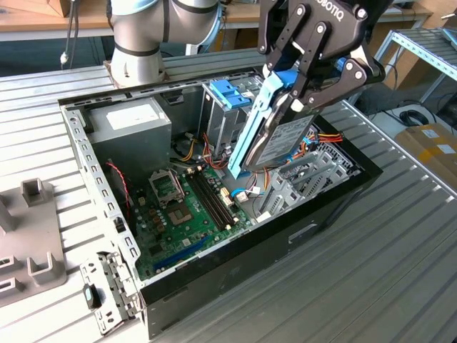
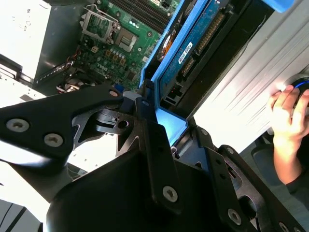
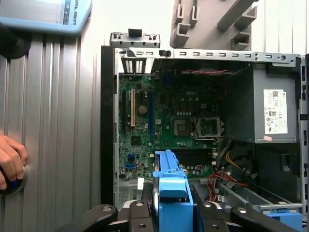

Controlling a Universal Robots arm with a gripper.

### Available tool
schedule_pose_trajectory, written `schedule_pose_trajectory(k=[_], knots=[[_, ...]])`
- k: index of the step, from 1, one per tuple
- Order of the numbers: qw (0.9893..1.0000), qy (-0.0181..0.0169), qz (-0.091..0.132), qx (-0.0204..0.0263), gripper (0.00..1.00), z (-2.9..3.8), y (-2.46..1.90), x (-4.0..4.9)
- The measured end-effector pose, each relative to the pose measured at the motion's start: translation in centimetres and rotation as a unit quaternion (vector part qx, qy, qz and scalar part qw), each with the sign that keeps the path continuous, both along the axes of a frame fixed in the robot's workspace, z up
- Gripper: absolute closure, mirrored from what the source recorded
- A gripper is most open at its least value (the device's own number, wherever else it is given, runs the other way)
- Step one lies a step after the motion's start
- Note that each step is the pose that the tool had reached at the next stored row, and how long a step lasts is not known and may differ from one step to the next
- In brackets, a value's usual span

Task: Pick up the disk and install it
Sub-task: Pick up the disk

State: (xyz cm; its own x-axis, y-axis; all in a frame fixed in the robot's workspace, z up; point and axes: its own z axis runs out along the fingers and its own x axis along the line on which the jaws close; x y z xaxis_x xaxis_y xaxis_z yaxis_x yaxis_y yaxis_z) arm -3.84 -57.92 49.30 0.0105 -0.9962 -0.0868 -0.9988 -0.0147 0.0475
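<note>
The disk (image 1: 275, 139), a silver-grey drive in a blue plastic carrier frame, hangs tilted on edge above the open computer case (image 1: 335, 207), over its right half in the exterior view. My black gripper (image 1: 303, 96) is shut on the disk's upper end. In the first wrist view the blue carrier (image 3: 171, 191) sticks out between the gripper (image 3: 173, 212) fingers, above the green motherboard (image 3: 164, 121). In the second wrist view the disk's underside with its circuit board (image 2: 193, 53) runs away from the gripper (image 2: 159, 113).
A metal drive cage with a blue handle (image 1: 228, 93) stands just behind the disk. A grey power-supply box (image 1: 128, 121) fills the case's back corner. Coloured cables (image 1: 325, 139) lie beneath the disk. A grey fixture (image 1: 28, 236) sits beside the case. A person's hand (image 3: 9, 159) rests on the table.
</note>
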Motion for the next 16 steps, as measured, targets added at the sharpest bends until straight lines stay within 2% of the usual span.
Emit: schedule_pose_trajectory(k=[16], knots=[[1.0000, 0.0000, 0.000, 0.0000, 0.63, -0.05, -0.26, 0.23]])
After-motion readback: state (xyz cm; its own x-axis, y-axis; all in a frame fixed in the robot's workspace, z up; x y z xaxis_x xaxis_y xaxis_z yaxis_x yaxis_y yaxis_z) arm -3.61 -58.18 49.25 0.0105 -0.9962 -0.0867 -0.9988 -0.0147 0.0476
